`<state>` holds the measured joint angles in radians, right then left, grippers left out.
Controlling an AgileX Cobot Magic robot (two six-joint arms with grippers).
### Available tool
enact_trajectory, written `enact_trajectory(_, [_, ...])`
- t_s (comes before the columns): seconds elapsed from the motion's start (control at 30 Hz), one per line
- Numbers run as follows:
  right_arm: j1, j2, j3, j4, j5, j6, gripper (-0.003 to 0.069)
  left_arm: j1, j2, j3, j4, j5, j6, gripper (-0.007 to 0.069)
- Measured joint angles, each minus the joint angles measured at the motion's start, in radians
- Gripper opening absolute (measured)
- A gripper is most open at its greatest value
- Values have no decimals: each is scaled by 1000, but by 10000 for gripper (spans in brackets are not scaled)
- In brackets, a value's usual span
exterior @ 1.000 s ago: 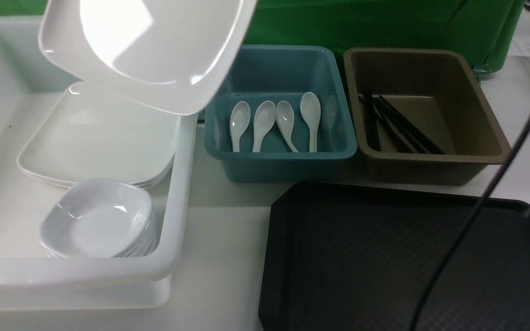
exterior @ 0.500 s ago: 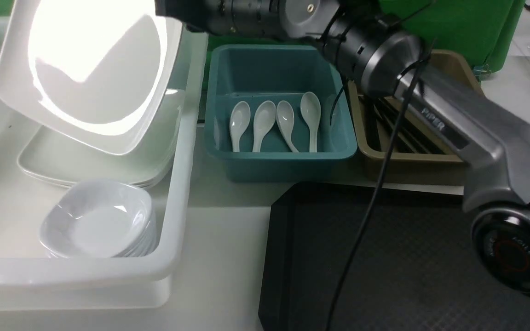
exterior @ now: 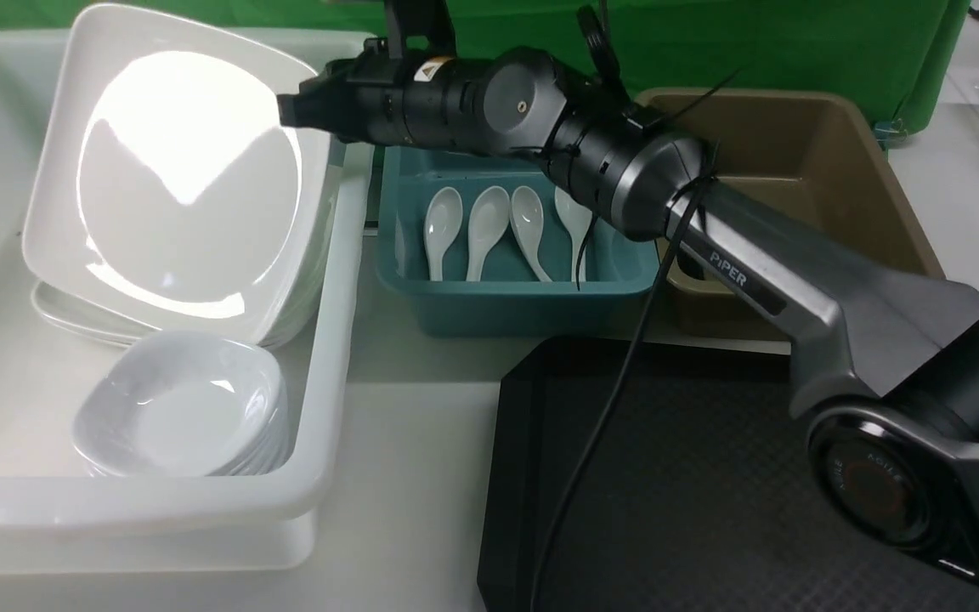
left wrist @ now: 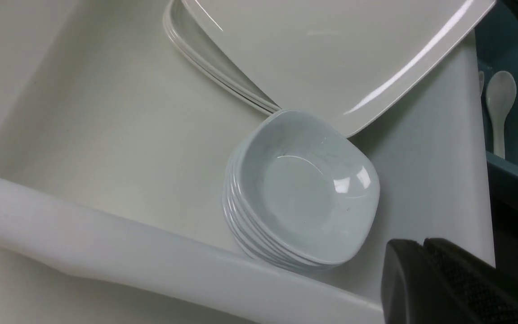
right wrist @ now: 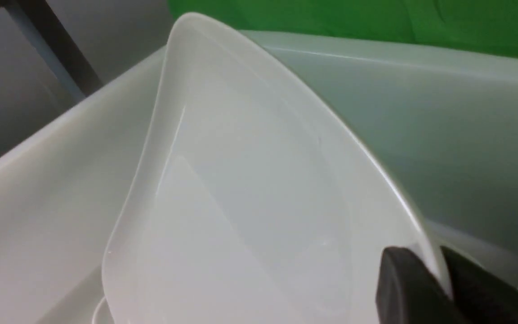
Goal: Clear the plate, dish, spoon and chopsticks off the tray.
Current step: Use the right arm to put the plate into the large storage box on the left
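My right gripper is shut on the rim of the plate. The large white square plate stands steeply tilted inside the white bin, its low edge on a stack of like plates. A stack of small deep dishes sits in front of it. My left gripper, shut and empty, hovers by that bin's near corner beside the dishes. Several spoons lie in the blue bin. The black tray shows nothing on it. The chopsticks are hidden behind my right arm.
The blue bin and the brown bin stand side by side behind the tray. My right arm reaches across both of them. Its black cable hangs over the tray. A green backdrop closes the far side.
The right arm has swung into view, carrying the plate left and down from above the white bin into it. The plate has tipped steeper and now rests on the plate stack.
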<state>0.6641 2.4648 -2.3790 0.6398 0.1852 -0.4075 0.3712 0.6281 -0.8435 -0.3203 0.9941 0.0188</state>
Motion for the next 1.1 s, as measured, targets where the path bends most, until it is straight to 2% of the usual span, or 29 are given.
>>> enact_trajectory(0.17, [0, 13, -1, 4, -10, -30, 83, 0, 0, 0, 0, 0, 3, 10])
enact_trajectory(0.4, [-2, 58, -2, 0, -42, -80, 243, 0, 0, 0, 0, 2, 15, 10])
enact_trajectory(0.87, [-2, 62, -2, -69, -67, -80, 256, 0, 0, 0, 3, 14, 33, 10])
enact_trajectory(0.97, [-3, 62, -2, -88, -67, -81, 295, 0, 0, 0, 3, 17, 34, 10])
enact_trajectory(1.03, [-3, 62, -2, -97, -68, -83, 358, 0, 0, 0, 3, 17, 34, 10])
enact_trajectory(1.1, [-3, 61, -2, -103, -70, -83, 387, 0, 0, 0, 3, 17, 34, 10])
